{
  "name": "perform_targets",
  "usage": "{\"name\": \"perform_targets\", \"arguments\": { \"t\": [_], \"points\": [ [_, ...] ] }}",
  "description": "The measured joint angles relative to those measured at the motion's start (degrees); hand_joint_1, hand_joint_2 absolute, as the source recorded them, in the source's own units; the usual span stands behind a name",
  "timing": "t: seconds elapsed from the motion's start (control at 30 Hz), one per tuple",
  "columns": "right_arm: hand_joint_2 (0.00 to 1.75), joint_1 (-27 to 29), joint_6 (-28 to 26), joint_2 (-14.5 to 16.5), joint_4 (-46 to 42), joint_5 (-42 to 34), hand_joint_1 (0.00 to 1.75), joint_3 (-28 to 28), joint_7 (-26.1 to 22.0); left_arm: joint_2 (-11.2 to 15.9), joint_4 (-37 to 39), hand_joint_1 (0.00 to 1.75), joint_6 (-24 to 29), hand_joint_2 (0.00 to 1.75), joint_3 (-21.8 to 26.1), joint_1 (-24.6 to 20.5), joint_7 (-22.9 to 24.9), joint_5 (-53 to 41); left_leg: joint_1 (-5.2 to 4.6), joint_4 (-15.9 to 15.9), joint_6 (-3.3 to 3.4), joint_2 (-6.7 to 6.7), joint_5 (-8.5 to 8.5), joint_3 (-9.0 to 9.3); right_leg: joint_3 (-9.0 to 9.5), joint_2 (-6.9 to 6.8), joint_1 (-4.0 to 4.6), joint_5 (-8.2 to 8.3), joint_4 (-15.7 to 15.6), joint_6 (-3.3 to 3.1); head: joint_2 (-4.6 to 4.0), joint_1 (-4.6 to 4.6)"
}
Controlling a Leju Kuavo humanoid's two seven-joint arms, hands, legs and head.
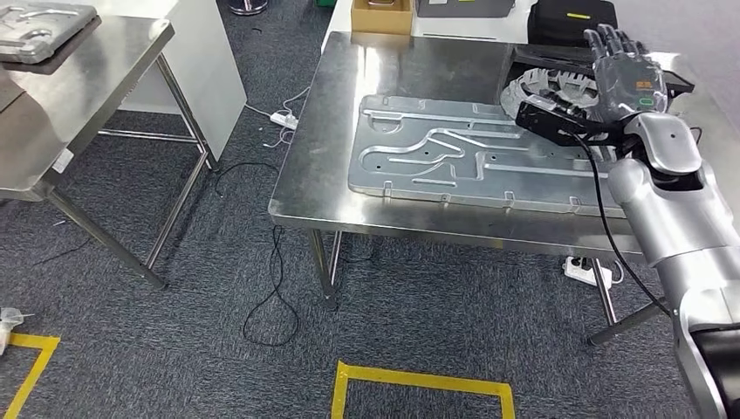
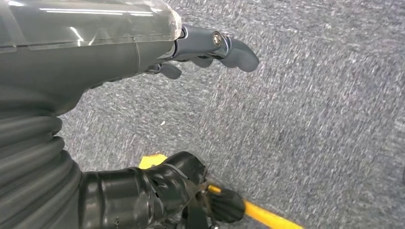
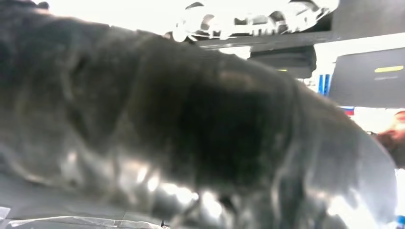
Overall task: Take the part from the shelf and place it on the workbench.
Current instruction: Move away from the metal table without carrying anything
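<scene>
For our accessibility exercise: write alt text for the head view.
A large stamped metal part lies flat on a steel workbench, with the robot's right hand raised open above its far right end. A second steel table stands left, on grey carpet.

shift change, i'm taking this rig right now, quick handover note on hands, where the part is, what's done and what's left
Right hand: raised above the far right end of the workbench, fingers apart, holding nothing.
Left hand: hanging over the grey carpet near a yellow floor line, holding nothing.
Part: the large stamped metal panel lies flat on the workbench, touched by neither hand. A second, similar panel sits on the steel table at the left.
Done: the panel appears placed and released.
Left: probably only drawing the right arm back; check the panel sits well in from the near edge.
</scene>
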Motion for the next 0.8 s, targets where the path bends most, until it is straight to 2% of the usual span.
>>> {"name": "perform_targets", "arguments": {
  "t": [0.03,0.07,0.13,0.17,0.2,0.23,0.27,0.3,0.33,0.37,0.4,0.43,0.5,0.53,0.57,0.63,0.67,0.7,0.73,0.77,0.8],
  "points": [
    [0.0,0.2,-0.1,0.03,0.0,0.08,0.0,-0.01,0.0,0.01,0.01,0.0,0.04,1.75,0.0,0.05,0.01,0.0,0.05,0.8,-0.33,-0.03,-1.12,-0.46,-0.4,-0.11,-0.15,0.61,-0.21,-0.37,0.0,-0.05],
    [0.0,0.39,-0.22,0.06,0.0,0.16,0.0,-0.02,0.0,0.02,0.01,0.0,0.08,1.75,0.0,0.1,0.02,0.0,0.14,2.66,-0.66,-0.05,-3.23,-1.19,-0.97,-0.24,-0.33,1.28,-0.41,-0.69,0.0,-0.1],
    [0.0,0.64,-0.46,0.13,-0.01,0.38,0.0,-0.03,0.0,-0.03,0.01,0.0,0.09,1.75,0.0,0.12,0.03,-0.01,0.51,9.02,-1.22,-0.02,-8.69,-2.9,-2.39,-0.32,-0.32,2.45,-0.45,-1.04,0.0,-0.18],
    [0.0,0.77,-0.59,0.14,-0.01,0.49,0.0,-0.03,0.0,-0.06,0.01,0.0,0.09,1.75,-0.01,0.12,0.03,-0.02,0.69,12.42,-1.42,-0.02,-10.48,-3.52,-3.18,-0.33,-0.32,3.05,-0.43,-1.06,0.0,-0.18],
    [0.0,0.97,-0.7,0.14,-0.01,0.6,0.0,-0.04,0.0,-0.09,0.01,0.0,0.08,1.75,-0.01,0.09,0.03,-0.04,0.84,14.72,-1.58,-0.02,-10.89,-3.57,-3.99,-0.33,-0.32,3.67,-0.41,-1.01,0.0,-0.18],
    [0.0,1.23,-0.8,0.14,-0.01,0.69,0.0,-0.05,0.0,-0.11,0.01,0.0,0.08,1.75,-0.02,0.07,0.03,-0.08,0.96,15.38,-1.69,-0.01,-10.03,-2.86,-4.79,-0.33,-0.34,4.28,-0.37,-0.91,0.0,-0.18],
    [0.0,1.52,-0.85,0.14,-0.01,0.75,0.0,-0.08,0.0,-0.11,0.01,0.0,0.08,1.75,-0.02,0.05,0.03,-0.12,1.04,14.2,-1.74,-0.01,-8.4,-1.24,-5.58,-0.32,-0.39,4.89,-0.31,-0.76,0.0,-0.19],
    [0.0,1.77,-0.89,0.14,-0.04,0.79,0.0,-0.14,0.0,-0.11,0.01,0.0,0.08,1.75,-0.03,0.02,0.03,-0.15,1.1,11.29,-1.72,-0.01,-6.94,1.3,-6.28,-0.3,-0.46,5.47,-0.22,-0.54,0.0,-0.19],
    [0.0,1.93,-0.93,0.13,-0.14,0.81,0.0,-0.29,0.01,-0.11,0.01,0.0,0.08,1.75,-0.04,-0.01,0.03,-0.16,1.08,7.28,-1.65,-0.02,-6.49,4.32,-6.89,-0.28,-0.47,5.96,-0.07,-0.26,0.0,-0.2],
    [0.0,2.02,-0.99,0.1,-0.25,0.83,0.0,-0.52,0.01,-0.11,0.01,0.0,0.08,1.75,-0.05,-0.06,0.03,-0.17,0.99,3.41,-1.43,-0.08,-6.77,7.0,-7.31,-0.28,-0.48,6.43,0.05,0.07,0.0,-0.19],
    [0.0,2.06,-1.08,0.07,-0.37,0.89,0.0,-0.78,0.02,-0.11,0.01,0.0,0.08,1.75,-0.08,-0.09,0.02,-0.17,0.88,0.57,-1.16,-0.14,-7.38,8.76,-7.51,-0.3,-0.46,6.92,0.05,0.41,0.0,-0.17],
    [0.0,2.09,-1.19,0.04,-0.46,0.97,0.0,-1.0,0.02,-0.11,0.01,0.0,0.07,1.75,-0.09,-0.12,0.01,-0.18,0.71,-0.95,-0.83,-0.19,-7.89,9.55,-7.58,-0.33,-0.42,7.44,-0.09,0.77,0.0,-0.16],
    [0.0,2.31,-1.43,0.02,-0.48,1.25,0.0,-1.25,0.01,-0.1,0.01,0.0,0.06,1.75,-0.13,-0.08,-0.02,-0.2,0.71,-1.51,0.08,-0.13,-7.12,9.09,-7.7,-0.3,-0.49,8.08,-0.39,1.45,0.0,-0.13],
    [0.0,2.46,-1.54,-0.01,-0.48,1.39,0.0,-1.33,0.0,-0.1,0.01,0.0,0.06,1.75,-0.15,-0.08,-0.02,-0.22,0.71,-1.62,0.62,-0.02,-6.5,8.68,-8.14,-0.19,-0.56,7.18,0.16,1.71,0.0,-0.12],
    [0.0,2.61,-1.63,-0.07,-0.48,1.52,0.0,-1.45,0.0,-0.11,0.01,0.0,0.06,1.75,-0.18,-0.08,-0.02,-0.23,0.74,-1.77,1.15,0.11,-5.76,8.08,-8.9,-0.09,-0.65,5.19,1.74,1.87,0.0,-0.1],
    [0.0,2.86,-1.78,-0.19,-0.49,1.71,0.0,-1.76,0.0,-0.11,0.01,0.0,0.06,1.75,-0.22,-0.1,-0.02,-0.25,0.51,-1.75,1.88,0.3,-4.43,6.53,-11.03,0.09,-0.72,-0.67,8.2,2.06,0.0,-0.1],
    [0.0,3.08,-1.84,-0.23,-0.49,1.74,0.0,-1.94,0.0,-0.11,0.01,0.0,0.06,1.75,-0.24,-0.1,-0.02,-0.26,0.35,-1.69,2.03,0.33,-3.8,5.68,-11.93,0.13,-0.72,-2.79,12.16,2.15,0.0,-0.1],
    [0.0,3.38,-1.88,-0.24,-0.49,1.77,0.0,-2.09,-0.01,-0.11,0.01,0.0,0.06,1.75,-0.24,-0.09,-0.02,-0.27,0.21,-1.61,2.08,0.34,-3.18,4.81,-12.29,0.17,-0.7,-3.55,15.32,2.21,0.0,-0.1],
    [0.0,3.72,-1.91,-0.24,-0.49,1.78,0.0,-2.18,-0.03,-0.11,0.01,0.0,0.06,1.75,-0.24,-0.09,-0.02,-0.28,0.08,-1.48,2.09,0.35,-2.6,3.94,-11.89,0.21,-0.7,-3.03,16.93,2.21,0.0,-0.1],
    [0.0,4.02,-1.92,-0.24,-0.5,1.78,0.0,-2.25,-0.05,-0.11,0.01,0.0,0.06,1.75,-0.24,-0.09,-0.02,-0.3,-0.01,-1.3,2.04,0.34,-2.07,3.08,-10.51,0.22,-0.7,-1.61,16.48,2.12,0.0,-0.1],
    [0.0,4.22,-1.92,-0.23,-0.55,1.78,0.0,-2.31,-0.08,-0.11,0.01,0.0,0.06,1.75,-0.25,-0.09,-0.02,-0.31,-0.08,-1.06,1.96,0.31,-1.6,2.3,-8.17,0.23,-0.69,-0.17,14.11,1.95,0.0,-0.1]
  ]
}}
